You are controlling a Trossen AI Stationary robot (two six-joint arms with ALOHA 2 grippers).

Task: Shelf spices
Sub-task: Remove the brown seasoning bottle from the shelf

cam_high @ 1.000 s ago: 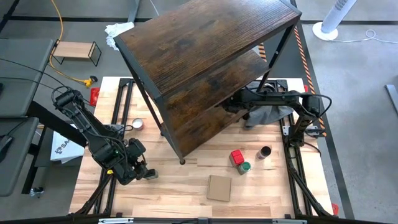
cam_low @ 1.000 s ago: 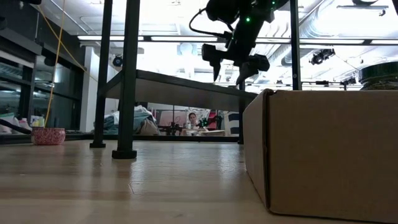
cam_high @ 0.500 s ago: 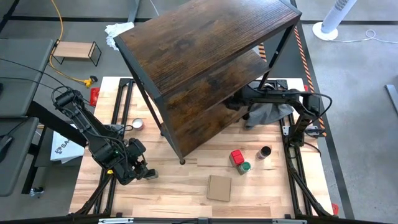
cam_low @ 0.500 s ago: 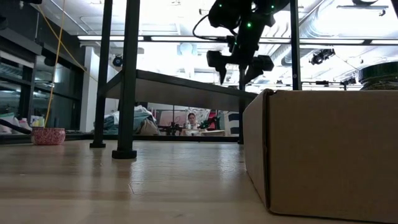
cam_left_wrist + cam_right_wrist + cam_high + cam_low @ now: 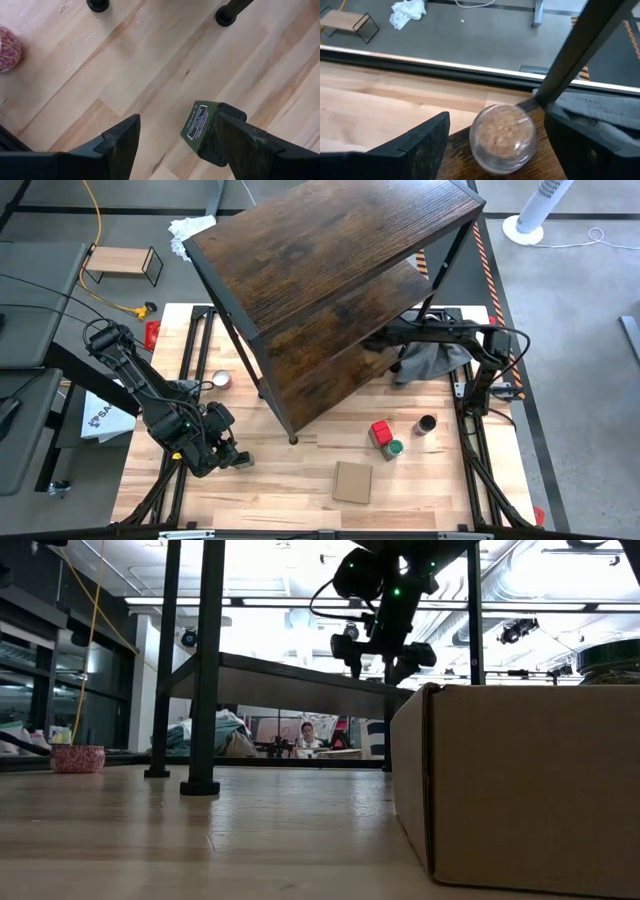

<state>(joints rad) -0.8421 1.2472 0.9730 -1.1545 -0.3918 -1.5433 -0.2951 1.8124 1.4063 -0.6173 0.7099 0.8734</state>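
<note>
- Pale wooden tabletop (image 5: 300,470) carries the large dark brown three-tier shelf (image 5: 320,275), standing askew across its far half.
- Right gripper (image 5: 492,137) reaches in at a lower shelf board; its jaws stand apart on either side of a clear, pale spice jar (image 5: 502,136) standing on that board, not touching it.
- Left gripper (image 5: 172,137) hangs over the near left of the table, jaws open above a dark green rectangular tin (image 5: 206,130).
- Red boxy container (image 5: 380,431), green-lidded jar (image 5: 394,448) and dark jar (image 5: 426,424) stand together near right; a red-patterned jar (image 5: 220,379) sits left, and a flat brown cardboard square (image 5: 352,482) lies at the near edge.
</note>
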